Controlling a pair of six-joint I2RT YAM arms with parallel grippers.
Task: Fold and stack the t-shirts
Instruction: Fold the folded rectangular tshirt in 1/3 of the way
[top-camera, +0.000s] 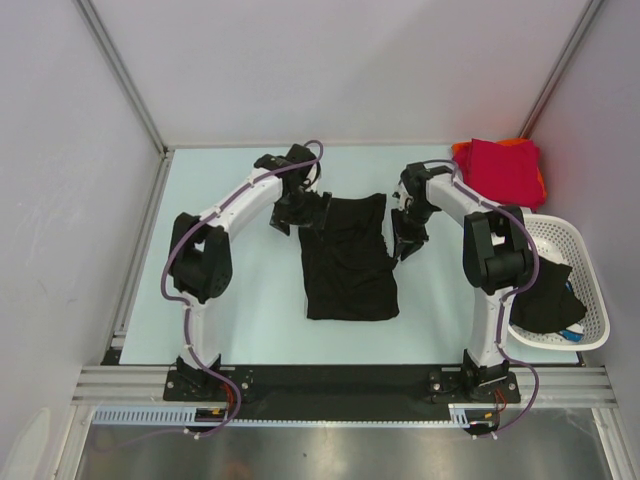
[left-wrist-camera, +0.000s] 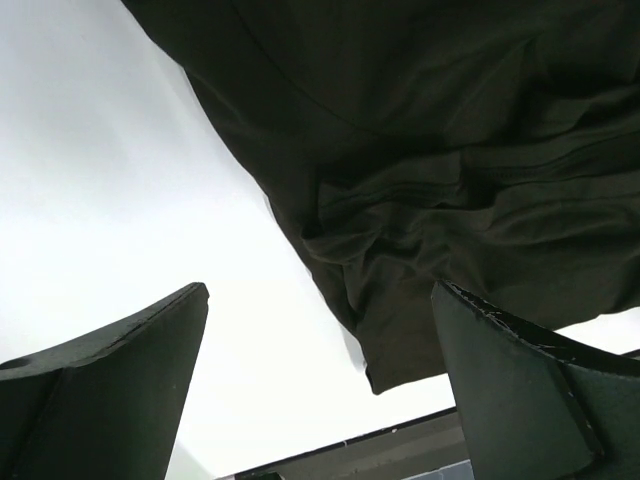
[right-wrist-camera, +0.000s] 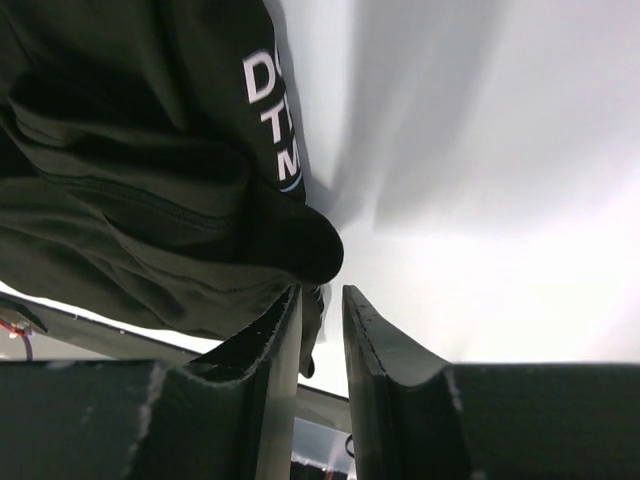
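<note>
A black t-shirt lies partly folded in the middle of the table. My left gripper is at its far left corner; in the left wrist view it is wide open and empty, with the shirt's edge just beyond the fingers. My right gripper is at the shirt's far right sleeve; in the right wrist view it stands only a narrow gap apart, and a bit of black cloth hangs against the left finger without being pinched. A crimson red shirt lies folded on an orange one at the back right.
A white lattice basket stands at the right edge with dark cloth in it, close to the right arm. Grey walls and metal posts ring the table. A black rail runs along the near edge.
</note>
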